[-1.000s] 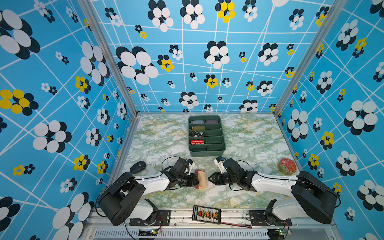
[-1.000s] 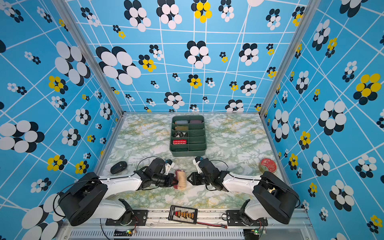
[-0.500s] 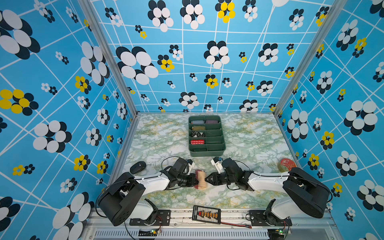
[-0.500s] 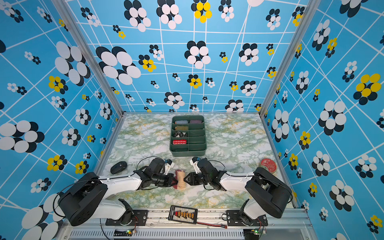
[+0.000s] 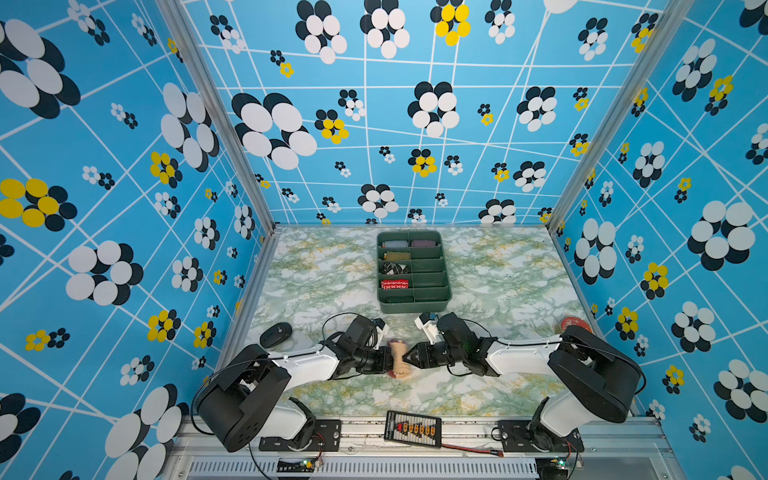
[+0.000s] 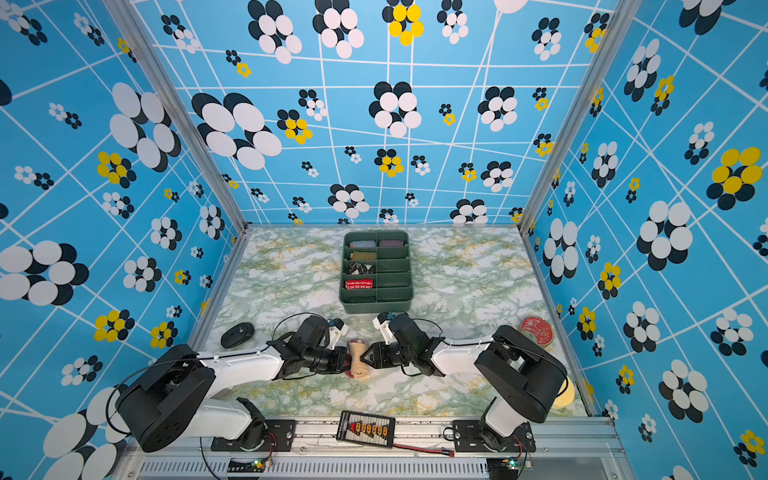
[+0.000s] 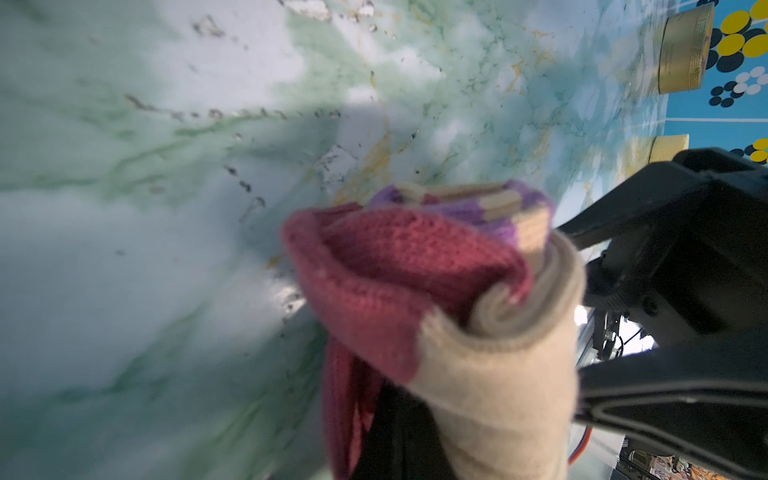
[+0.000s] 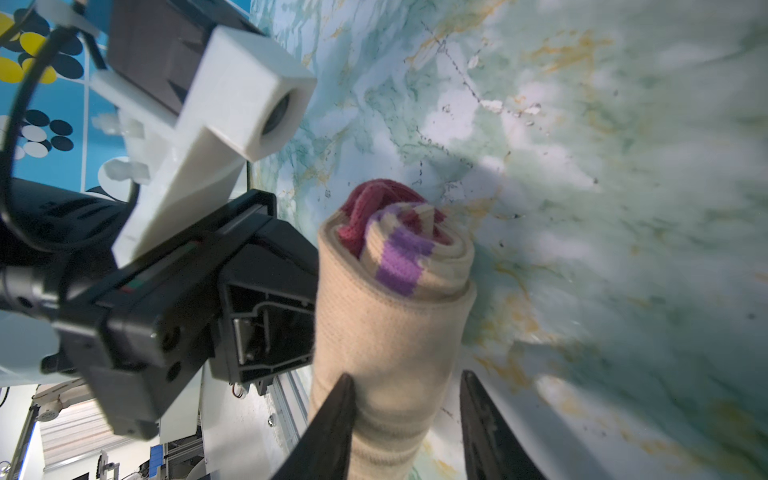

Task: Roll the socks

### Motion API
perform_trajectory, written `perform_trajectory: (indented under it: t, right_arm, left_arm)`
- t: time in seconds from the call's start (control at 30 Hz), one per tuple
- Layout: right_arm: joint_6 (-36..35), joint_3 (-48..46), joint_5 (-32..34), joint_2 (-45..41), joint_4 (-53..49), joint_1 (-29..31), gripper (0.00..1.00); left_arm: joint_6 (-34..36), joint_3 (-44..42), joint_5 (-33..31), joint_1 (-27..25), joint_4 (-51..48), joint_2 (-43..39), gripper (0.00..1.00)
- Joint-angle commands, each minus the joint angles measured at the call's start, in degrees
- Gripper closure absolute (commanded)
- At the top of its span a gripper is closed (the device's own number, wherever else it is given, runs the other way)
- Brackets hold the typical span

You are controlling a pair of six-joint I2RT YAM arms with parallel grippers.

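Green-veined marble tabletop (image 5: 332, 266) fills the lower half of both top views, boxed in by blue flowered walls. Low and centre, just below the green divided tray (image 5: 448, 293), the socks (image 5: 399, 360) lie as 1 roll. The left gripper (image 5: 384, 362) reaches in from the left and is clenched on the roll's middle, so the bundle waists like an hourglass. The right gripper (image 5: 409, 358) meets it from the right. From up here I cannot tell whether its jaws bite.

My left wrist camera fills its centre-right with the socks (image 7: 478, 332). It shows what the top views miss: a dark red knit end folded over the cream body, purple stripes behind it, and a loose red flap hanging toward the bottom of the frame.

My right wrist camera settles the jaws. At the bottom of the frame, 2 black fingers straddle the roll. 1 fingertip (image 8: 332, 415) is against the cream rib, and the other stands off with tabletop showing between, so this gripper is released. Only here do I see the striped spiral at the roll's end, sleeved by the outer cream layer.

I judge the step to be securing the roll. I would hold the left clamp firm and square the right fingers on the outer layer. They should close before anything lets go, or the spiral may spring open.
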Motion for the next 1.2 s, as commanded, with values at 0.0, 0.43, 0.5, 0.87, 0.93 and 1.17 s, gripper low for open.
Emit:
perform_trajectory:
  t: [0.0,0.43,0.5,0.87,0.93,1.17]
  right_arm:
    - [0.2,1.6,-0.2,2.1,-0.7,0.7,0.57]
    - [1.8,2.6,-2.4,6.3,-1.4,2.6,0.74]
    - [1.9,2.7,-2.5,6.6,-1.6,2.8,0.87]
    - [-2.0,4.3,4.3,3.1,-10.6,4.2,1.00]
    - [-2.8,4.8,5.4,2.5,-12.5,4.4,1.00]
    - [-4.6,6.8,7.9,2.5,-17.1,5.2,1.00]
  left_arm:
    - [1.0,-1.9,-3.2,0.6,-6.4,2.3,1.00]
    - [1.0,-1.8,-2.8,0.7,-4.8,4.2,1.00]
    - [1.1,-1.7,-2.7,0.6,-4.7,4.4,1.00]
    - [2.1,-0.4,-3.0,1.3,-7.2,2.8,1.00]
    - [2.6,0.0,-3.2,1.9,-8.7,1.7,1.00]
    - [5.3,1.3,-4.5,5.3,-16.2,-4.7,0.98]
